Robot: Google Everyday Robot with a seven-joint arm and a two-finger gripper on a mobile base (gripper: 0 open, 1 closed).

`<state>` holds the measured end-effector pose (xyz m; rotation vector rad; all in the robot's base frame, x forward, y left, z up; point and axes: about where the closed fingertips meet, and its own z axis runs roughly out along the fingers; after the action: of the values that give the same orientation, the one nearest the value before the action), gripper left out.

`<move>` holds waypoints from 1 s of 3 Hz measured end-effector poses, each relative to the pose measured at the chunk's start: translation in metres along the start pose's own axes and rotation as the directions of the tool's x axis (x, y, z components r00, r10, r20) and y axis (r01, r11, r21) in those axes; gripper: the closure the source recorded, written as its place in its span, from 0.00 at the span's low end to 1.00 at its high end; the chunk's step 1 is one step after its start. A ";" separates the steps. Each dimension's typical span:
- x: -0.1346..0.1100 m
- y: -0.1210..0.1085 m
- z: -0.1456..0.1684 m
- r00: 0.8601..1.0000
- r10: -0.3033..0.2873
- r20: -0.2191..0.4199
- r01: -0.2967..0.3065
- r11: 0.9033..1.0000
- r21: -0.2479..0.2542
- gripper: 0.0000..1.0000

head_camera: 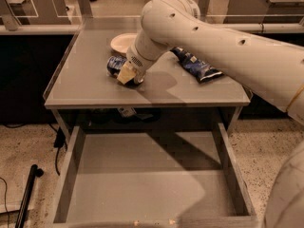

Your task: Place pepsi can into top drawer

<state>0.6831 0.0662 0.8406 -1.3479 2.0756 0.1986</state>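
The pepsi can (114, 65), blue with white markings, lies on its side on the grey table (85, 87), left of centre. My gripper (126, 73) is down on the table at the can's right end and touches it; its tan tip shows against the can. The large white arm reaches in from the right and hides the can's right part. The top drawer (147, 184), a wide shallow grey tray, is pulled out below the table's front edge and nothing lies in it.
A white plate (121, 42) sits just behind the can. A dark-blue chip bag (196, 64) lies right of the arm. Low clear walls (61, 65) edge the table's left and back. A black pole (26, 194) lies on the floor at left.
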 end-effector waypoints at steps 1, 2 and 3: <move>-0.006 0.004 0.001 0.999 -0.036 -0.017 0.036 0.999 -0.014 1.00; -0.009 0.007 -0.014 0.997 -0.074 -0.013 0.073 0.997 -0.025 1.00; -0.004 0.008 -0.048 0.993 -0.117 0.011 0.117 0.993 -0.034 1.00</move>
<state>0.6566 0.0509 0.8789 -1.4822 1.9867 0.1910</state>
